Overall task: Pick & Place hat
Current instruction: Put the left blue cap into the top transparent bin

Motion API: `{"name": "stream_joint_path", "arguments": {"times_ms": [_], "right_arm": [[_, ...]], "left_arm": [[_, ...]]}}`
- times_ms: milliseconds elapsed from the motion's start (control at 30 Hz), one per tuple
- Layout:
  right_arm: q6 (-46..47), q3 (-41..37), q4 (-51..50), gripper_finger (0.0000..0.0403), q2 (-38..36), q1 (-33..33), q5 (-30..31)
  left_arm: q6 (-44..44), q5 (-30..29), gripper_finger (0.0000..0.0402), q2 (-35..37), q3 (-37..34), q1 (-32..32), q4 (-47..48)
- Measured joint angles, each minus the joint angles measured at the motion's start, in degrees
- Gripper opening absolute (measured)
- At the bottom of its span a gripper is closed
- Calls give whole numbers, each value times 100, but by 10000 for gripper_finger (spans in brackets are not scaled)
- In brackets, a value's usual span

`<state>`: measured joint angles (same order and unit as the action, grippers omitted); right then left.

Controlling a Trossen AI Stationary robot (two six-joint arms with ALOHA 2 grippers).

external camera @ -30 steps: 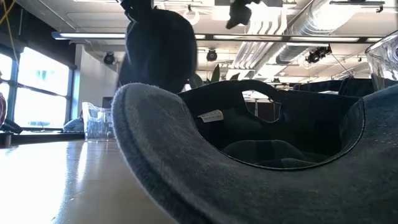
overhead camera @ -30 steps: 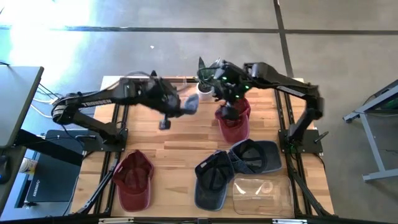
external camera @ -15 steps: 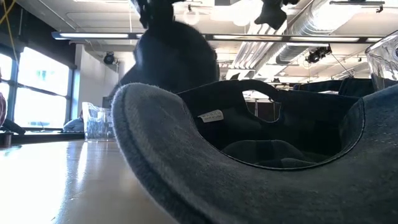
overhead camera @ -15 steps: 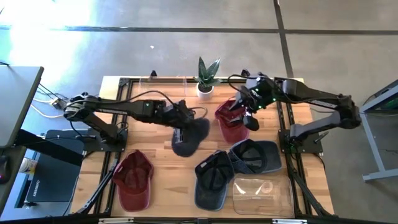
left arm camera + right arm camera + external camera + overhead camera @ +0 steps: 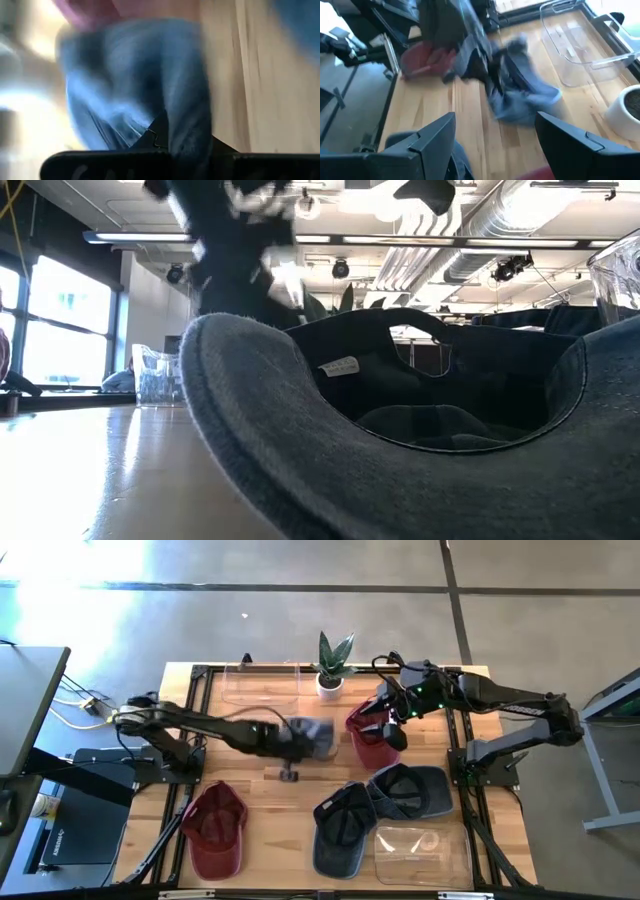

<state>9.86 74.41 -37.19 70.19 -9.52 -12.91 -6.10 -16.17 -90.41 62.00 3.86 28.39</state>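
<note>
A blue hat [image 5: 312, 736] is gripped by the clenched left hand [image 5: 296, 740] and carried above the middle of the desk [image 5: 250, 785], just beside the red hat [image 5: 371, 740] that lies toward the back right. In the left wrist view the blue hat [image 5: 145, 95] is seen pinched between the fingers, hanging over bare wood.

The right hand [image 5: 393, 720] is held above the red hat with its fingers spread wide and nothing between them; in the right wrist view the blue hat [image 5: 520, 97] and the left arm are seen beyond those fingers [image 5: 427, 140].

Bare wood is left between the blue hat and the front row, where a second red hat [image 5: 213, 830] lies at the front left and two dark hats [image 5: 340, 825] [image 5: 410, 790] lie at the front right, touching each other. A clear tray [image 5: 420, 852] is set at the front right corner, another [image 5: 262, 682] along the back edge, with a plant [image 5: 331, 665] beside it. In the low view, the brim of a dark hat [image 5: 300, 440] fills the foreground.
</note>
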Motion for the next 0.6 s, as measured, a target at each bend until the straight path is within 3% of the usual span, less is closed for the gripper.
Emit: {"name": "stream_joint_path", "arguments": {"times_ms": [67,167,367,500,600], "right_arm": [[114,0,-20,268,32,32,52],[220,-2,-38,268,156,80,10],[237,-2,-106,268,576,134,-256],[239,-2,-28,268,951,131,-422],[217,-2,-7,268,1282,127,-465]], "left_arm": [[298,221,2,-360,-164,36,-431],[497,1204,21,-713,-273,28,-535],[1101,3153,126,-953,5,33,-235],[1729,3413,194,-697,443,33,1041],[2083,3368,219,-326,643,111,1496]]}}
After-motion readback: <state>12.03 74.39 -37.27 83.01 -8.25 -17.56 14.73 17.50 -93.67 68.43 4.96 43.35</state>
